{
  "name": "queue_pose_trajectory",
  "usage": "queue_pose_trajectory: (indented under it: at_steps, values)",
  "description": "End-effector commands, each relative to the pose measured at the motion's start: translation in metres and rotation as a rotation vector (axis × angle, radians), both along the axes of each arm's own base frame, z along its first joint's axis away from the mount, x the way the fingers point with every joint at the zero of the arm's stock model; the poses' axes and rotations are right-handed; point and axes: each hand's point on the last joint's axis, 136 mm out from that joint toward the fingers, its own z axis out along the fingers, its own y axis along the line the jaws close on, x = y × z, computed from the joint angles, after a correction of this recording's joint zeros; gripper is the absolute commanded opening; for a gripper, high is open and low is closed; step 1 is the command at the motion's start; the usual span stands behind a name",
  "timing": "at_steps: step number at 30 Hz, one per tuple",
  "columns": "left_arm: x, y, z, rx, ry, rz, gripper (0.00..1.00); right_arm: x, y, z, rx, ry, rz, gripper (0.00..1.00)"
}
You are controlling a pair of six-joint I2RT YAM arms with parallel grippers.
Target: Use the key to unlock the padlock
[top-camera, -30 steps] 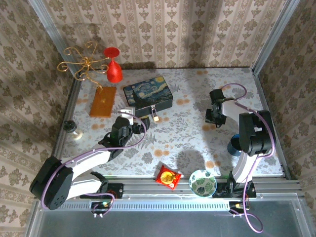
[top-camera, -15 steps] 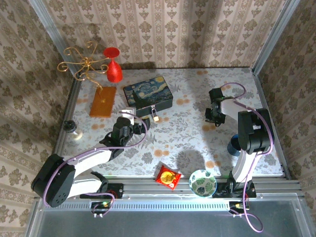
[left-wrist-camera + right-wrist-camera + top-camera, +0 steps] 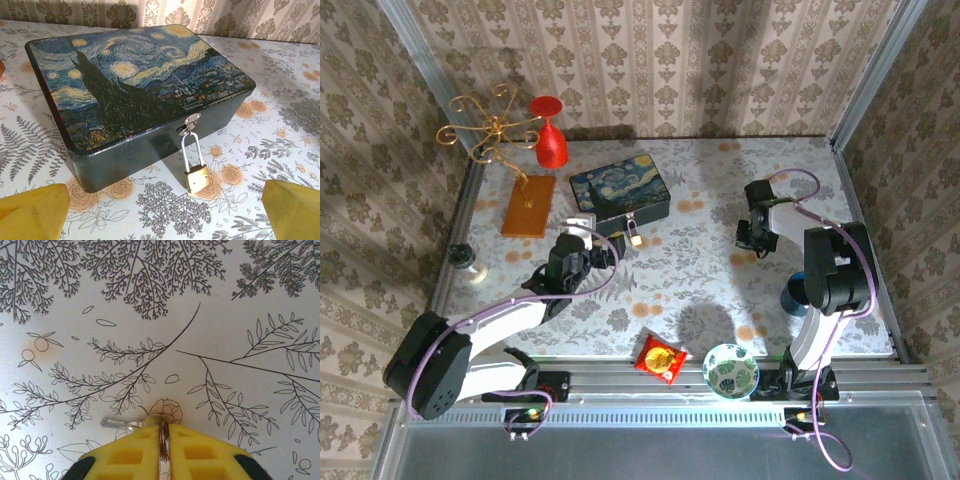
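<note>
**While the right gripper (image 3: pixel 164 434) pinches the key (image 3: pixel 121 424), the padlock (image 3: pixel 196 176) waits before the left gripper (image 3: pixel 161 217)**

Since the right fingers are closed tight on the key's head and ring, its silvery blade sticks out sideways. It points left of the fingertips and across their line, low against the flowered table (image 3: pixel 240 315). Whether it is clear of the cloth I cannot tell. Seen from above, the padlock is well apart from these fingers, off to the robot's left.

At the left gripper the yellow pads stand wide apart and hold nothing. The padlock lies near, straight ahead of them and a little right of their midline. It is hooked through the hasp (image 3: pixel 190 121) on the front wall of the dark blue box (image 3: pixel 125 90). Its long axis runs from the hasp down toward the fingers, with the brass body lowest, at the cloth.

The left arm is the nearer one and looks best placed to steady the lock. The right arm would have to carry the key leftward and swing the blade into line with that axis, entering from the brass end. The keyhole itself cannot be made out.
</note>
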Motion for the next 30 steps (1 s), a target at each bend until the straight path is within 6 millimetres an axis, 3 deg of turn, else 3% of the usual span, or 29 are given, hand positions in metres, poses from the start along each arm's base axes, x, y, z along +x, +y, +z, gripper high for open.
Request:
queue_pose_trajectory:
  at_steps: [1, 6, 12, 18, 21, 24, 26, 30]
  values:
    - [0.003, -0.010, 0.014, -0.019, -0.030, -0.025, 1.00, -0.015, 0.000, 0.004, 0.003, 0.028, 0.001, 0.09]
    - [0.004, -0.012, 0.016, -0.026, -0.020, -0.028, 1.00, -0.019, 0.002, 0.008, 0.002, 0.025, 0.010, 0.00]
    - [0.008, -0.009, 0.016, -0.052, 0.061, 0.030, 1.00, -0.021, 0.021, 0.027, 0.030, -0.026, 0.072, 0.00]
    - [0.009, -0.023, 0.027, -0.086, 0.159, -0.014, 1.00, -0.021, 0.064, 0.063, 0.137, -0.174, 0.202, 0.00]
    - [0.008, -0.033, 0.036, -0.127, 0.186, -0.069, 1.00, -0.024, 0.096, 0.086, 0.252, -0.269, 0.277, 0.00]
    - [0.007, -0.045, 0.045, -0.180, 0.199, -0.137, 0.96, -0.028, 0.134, 0.116, 0.401, -0.380, 0.385, 0.00]
    - [0.004, -0.055, 0.055, -0.210, 0.200, -0.201, 0.94, -0.035, 0.155, 0.148, 0.469, -0.487, 0.464, 0.00]
    - [-0.003, -0.073, 0.072, -0.252, 0.205, -0.312, 0.89, -0.045, 0.181, 0.181, 0.526, -0.615, 0.559, 0.00]
